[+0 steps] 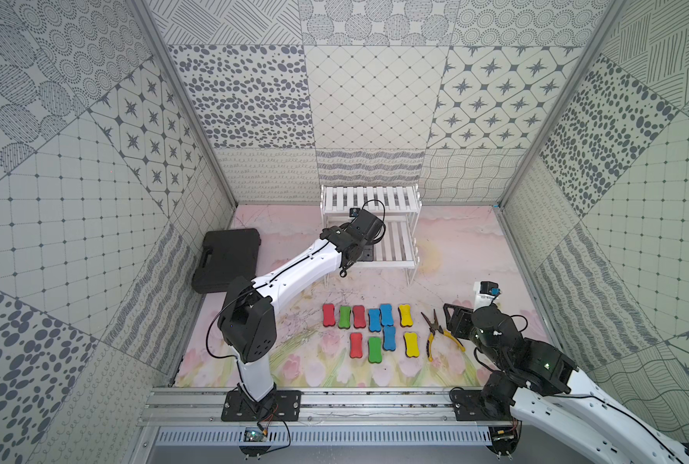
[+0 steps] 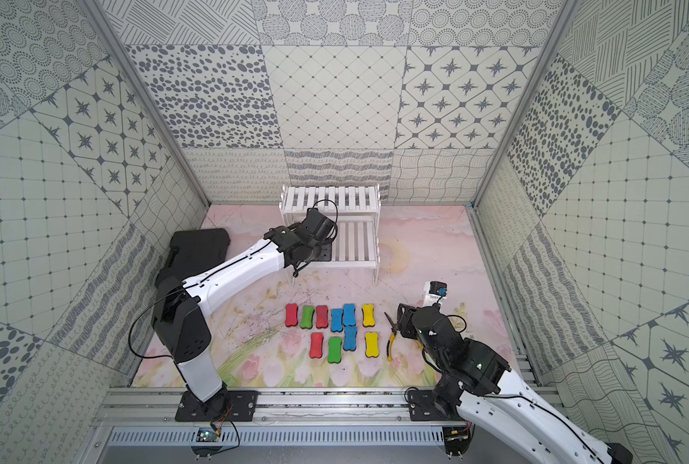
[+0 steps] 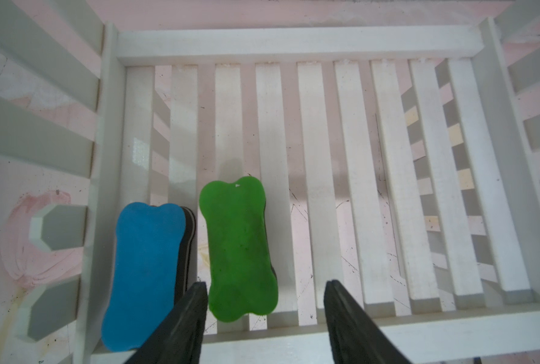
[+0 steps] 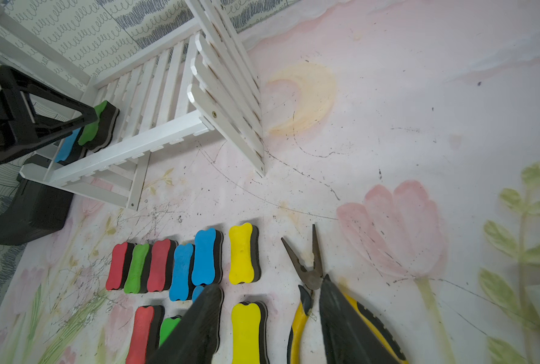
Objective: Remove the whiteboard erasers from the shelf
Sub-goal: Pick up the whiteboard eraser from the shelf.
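Observation:
On the lower tier of the white shelf (image 1: 399,241) (image 3: 350,189) lie two whiteboard erasers side by side at its left end, a blue eraser (image 3: 145,274) and a green eraser (image 3: 237,249). My left gripper (image 3: 265,283) hangs open over that tier; the near end of the green one sits between its fingers, close to one of them and not pinched. Several more erasers (image 1: 375,329) (image 2: 336,327) lie in two rows on the mat in front of the shelf. The right gripper (image 4: 268,283) is open and empty, high over the pliers.
Yellow-handled pliers (image 1: 437,333) (image 4: 306,268) lie just right of the eraser rows, under my right gripper. A black plastic case (image 1: 226,257) sits at the left by the wall. The shelf's upper tier (image 1: 371,197) holds nothing. Patterned walls close in three sides.

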You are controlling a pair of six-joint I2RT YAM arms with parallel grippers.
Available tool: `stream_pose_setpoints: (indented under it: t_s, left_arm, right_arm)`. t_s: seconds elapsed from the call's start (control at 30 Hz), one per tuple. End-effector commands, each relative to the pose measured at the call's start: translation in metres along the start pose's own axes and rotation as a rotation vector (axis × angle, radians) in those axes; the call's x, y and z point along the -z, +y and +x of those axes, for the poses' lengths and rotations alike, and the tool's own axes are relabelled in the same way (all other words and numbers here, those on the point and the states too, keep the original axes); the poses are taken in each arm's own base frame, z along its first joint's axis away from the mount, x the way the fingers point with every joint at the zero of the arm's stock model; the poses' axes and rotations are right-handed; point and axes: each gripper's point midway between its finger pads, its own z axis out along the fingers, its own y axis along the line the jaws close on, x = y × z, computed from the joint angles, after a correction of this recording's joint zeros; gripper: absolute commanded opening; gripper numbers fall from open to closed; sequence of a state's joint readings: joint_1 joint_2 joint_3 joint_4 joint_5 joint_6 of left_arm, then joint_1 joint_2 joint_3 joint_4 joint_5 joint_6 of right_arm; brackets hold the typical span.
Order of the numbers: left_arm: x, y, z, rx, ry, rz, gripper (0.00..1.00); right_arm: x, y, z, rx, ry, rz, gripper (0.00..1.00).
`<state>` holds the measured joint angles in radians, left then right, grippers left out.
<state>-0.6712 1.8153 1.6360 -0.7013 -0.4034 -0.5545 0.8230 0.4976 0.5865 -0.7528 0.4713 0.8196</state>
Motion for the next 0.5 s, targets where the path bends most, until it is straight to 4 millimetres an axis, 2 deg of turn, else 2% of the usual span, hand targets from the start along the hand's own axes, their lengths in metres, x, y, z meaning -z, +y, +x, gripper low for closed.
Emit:
stream_pose_setpoints:
  t_s: [0.0, 0.23, 0.33, 0.47]
  left_arm:
    - [-0.004, 0.01, 0.004, -0.01, 0.024, -0.058, 0.64]
    - [-0.025, 0.013, 0.013, -0.013, 0.069, -0.096, 0.61]
    - [-0.029, 0.015, 0.015, -0.012, 0.078, -0.104, 0.55]
    - [-0.03, 0.015, 0.016, -0.016, 0.082, -0.106, 0.54]
  right_arm:
    - [0.001, 0.002, -0.002, -0.012, -0.013, -0.014, 0.55]
    - [0.002, 0.0, -0.003, -0.009, -0.015, -0.01, 0.55]
    - [0.002, -0.001, -0.003, -0.009, -0.016, -0.008, 0.55]
    - [0.001, -0.001, -0.002, -0.006, -0.012, -0.007, 0.55]
